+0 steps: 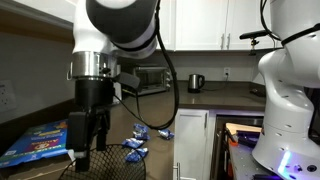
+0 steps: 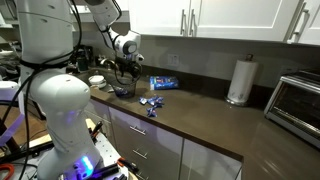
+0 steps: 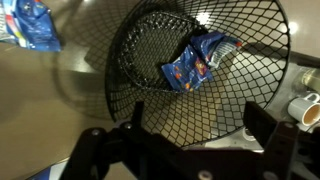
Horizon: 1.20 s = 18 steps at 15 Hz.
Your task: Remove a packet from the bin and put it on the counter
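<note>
The round black wire-mesh bin (image 3: 140,90) fills the wrist view, and two blue packets lie inside it against the far wall. My gripper (image 3: 195,135) is open and empty, its two black fingers spread over the bin's near side, short of the packets. In both exterior views the gripper (image 1: 85,135) (image 2: 122,75) hangs just above the bin (image 1: 112,165) (image 2: 122,91) on the dark counter (image 2: 200,115). Loose blue packets (image 1: 135,147) (image 2: 151,104) lie on the counter beside the bin. Another blue packet (image 3: 35,25) lies outside the rim.
A flat blue box (image 1: 35,142) (image 2: 163,82) lies on the counter near the bin. A paper towel roll (image 2: 238,80) and a toaster oven (image 2: 300,100) stand further along. A white cup (image 3: 305,108) sits near the bin. A kettle (image 1: 196,82) stands at the back.
</note>
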Tool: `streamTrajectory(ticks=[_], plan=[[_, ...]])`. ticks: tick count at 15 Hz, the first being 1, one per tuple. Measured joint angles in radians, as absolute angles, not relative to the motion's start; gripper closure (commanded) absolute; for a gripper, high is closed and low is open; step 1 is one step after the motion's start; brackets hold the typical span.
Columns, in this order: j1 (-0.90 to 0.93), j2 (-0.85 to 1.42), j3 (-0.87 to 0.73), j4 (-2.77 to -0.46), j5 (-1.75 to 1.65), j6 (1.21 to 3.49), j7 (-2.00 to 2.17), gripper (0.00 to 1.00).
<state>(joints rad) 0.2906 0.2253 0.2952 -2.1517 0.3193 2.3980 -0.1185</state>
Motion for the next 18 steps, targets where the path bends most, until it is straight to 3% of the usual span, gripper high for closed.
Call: streamTrajectory(ticks=[7,18], plan=[[0.279,0.311,0.311,-2.134,0.373,2.396,-0.134,0.0],[0.332,0.333,0.235,-2.151,-0.027,2.401,0.038,0.0]])
